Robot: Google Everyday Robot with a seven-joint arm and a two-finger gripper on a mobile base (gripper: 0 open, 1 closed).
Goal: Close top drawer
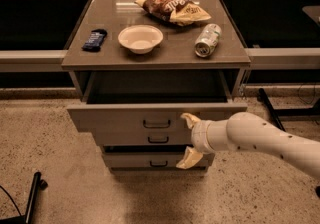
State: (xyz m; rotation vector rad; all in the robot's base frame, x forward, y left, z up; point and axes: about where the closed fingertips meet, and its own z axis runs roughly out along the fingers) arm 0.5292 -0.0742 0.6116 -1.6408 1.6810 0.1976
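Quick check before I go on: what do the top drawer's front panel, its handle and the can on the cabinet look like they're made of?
Top drawer front: matte grey-beige, flat and even, probably laminate or painted board. Its handle: thin dark loop, likely metal. Can: silvery with a sheen, likely aluminium. The hand is at the drawer fronts, just right of the handles, fingers spread open.

Cabinet top: bowl, can, chips, packet

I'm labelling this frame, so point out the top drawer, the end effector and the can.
top drawer point(110, 117): camera view, left of its front panel.
end effector point(184, 140): camera view, between its open fingertips, at the top drawer's front.
can point(207, 40): camera view, its side.
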